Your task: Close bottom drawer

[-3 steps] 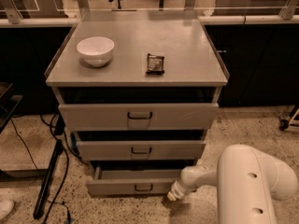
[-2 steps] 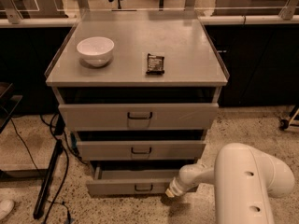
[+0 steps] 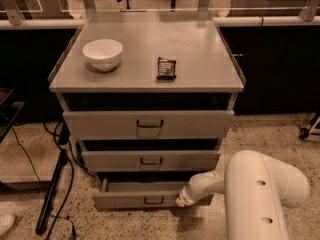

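Observation:
The bottom drawer (image 3: 125,200) is the lowest and slimmest of three grey drawers. It stands pulled out, with its plain grey tray (image 3: 145,186) showing and a small dark loop handle (image 3: 153,200) at the middle of its front. My gripper (image 3: 180,202) is at the end of the white arm (image 3: 260,189), low down against the right part of the drawer's front panel, to the right of the handle. The gripper's tip is visible.
The middle drawer (image 3: 151,160) and top drawer (image 3: 149,124) also stand slightly out. On the cabinet top sit a white bowl (image 3: 102,53) and a dark snack bar (image 3: 166,67). Black cables and a stand leg (image 3: 52,189) lie on the floor to the left.
My gripper has moved a little left and up, closer to the bottom drawer's front. The drawer itself shows little change.

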Controlling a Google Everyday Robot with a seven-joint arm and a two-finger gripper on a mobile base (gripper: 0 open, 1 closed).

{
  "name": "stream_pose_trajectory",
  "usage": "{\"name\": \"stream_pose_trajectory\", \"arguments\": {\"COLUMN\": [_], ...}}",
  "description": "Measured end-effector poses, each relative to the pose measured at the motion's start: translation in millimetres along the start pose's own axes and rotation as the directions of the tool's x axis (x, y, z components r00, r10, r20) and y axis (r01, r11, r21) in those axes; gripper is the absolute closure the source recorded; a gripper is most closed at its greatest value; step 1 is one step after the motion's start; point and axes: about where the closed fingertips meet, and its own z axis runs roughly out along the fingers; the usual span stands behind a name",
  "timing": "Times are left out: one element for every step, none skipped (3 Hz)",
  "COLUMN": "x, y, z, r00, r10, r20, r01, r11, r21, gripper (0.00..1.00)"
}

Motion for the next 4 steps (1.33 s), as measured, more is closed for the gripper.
{"name": "stream_pose_trajectory", "arguments": {"x": [-0.1,-0.1,-0.1,-0.1], "y": [0.1,0.1,0.2,0.2], "z": [0.1,0.1,0.2,0.2], "r00": [1.0,1.0,1.0,1.0], "r10": [0.0,0.0,0.0,0.0], "r20": [0.0,0.0,0.0,0.0], "r01": [0.0,0.0,0.0,0.0], "r11": [1.0,1.0,1.0,1.0], "r21": [0.0,0.0,0.0,0.0], "gripper": [0.81,0.58,0.35,0.11]}}
